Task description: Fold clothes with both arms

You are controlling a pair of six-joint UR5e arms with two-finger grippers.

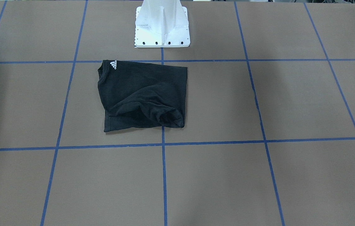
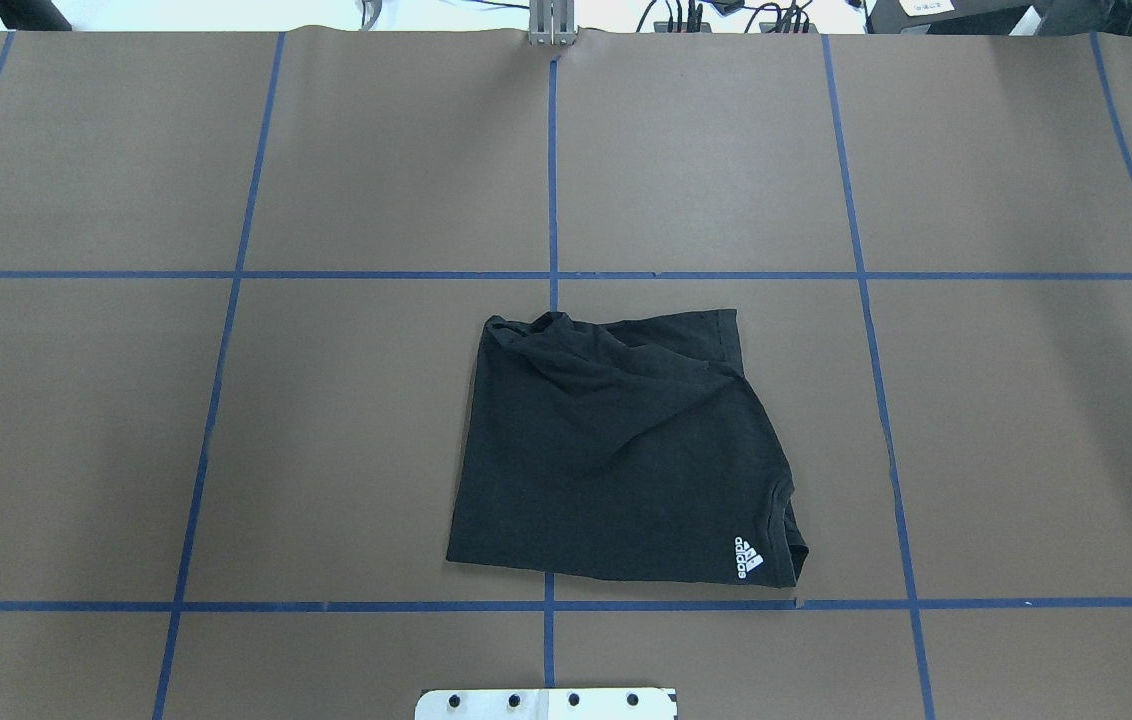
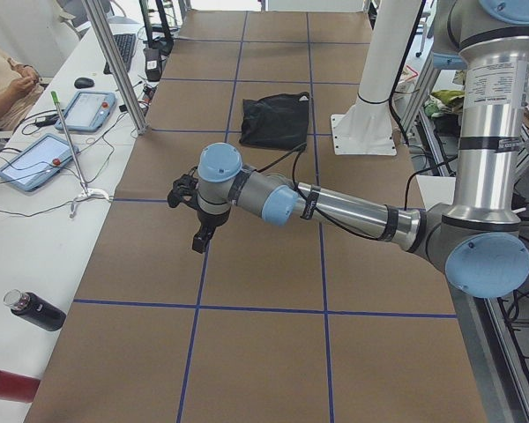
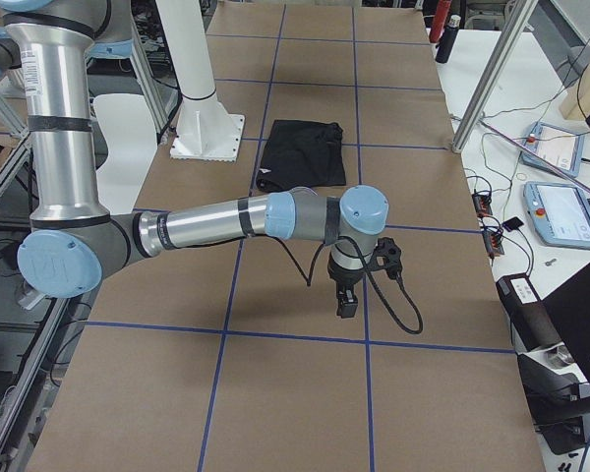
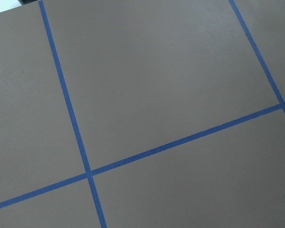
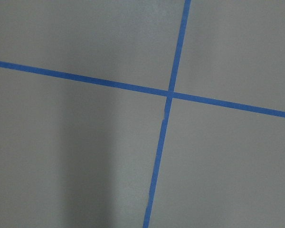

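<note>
My left hand (image 3: 198,241) hangs nearest, over bare counter (image 3: 264,352), and my right hand (image 4: 345,307) likewise; the fingers of both are wide apart. The black T-shirt (image 2: 616,450) lies folded just before the white pedestal (image 1: 162,28), well apart from both. Its bunched sleeve (image 1: 165,114) could spring loose, I think, if I pinch only the top layer.

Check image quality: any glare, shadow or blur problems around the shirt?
Front-facing: soft broad shadows, no glare, T-shirt creases readable. Overhead: strip beyond the table edge blown out white, white logo sharp. Right wrist: soft shadow band at left, blue tape sharp. Left wrist: evenly lit, sharp.
</note>
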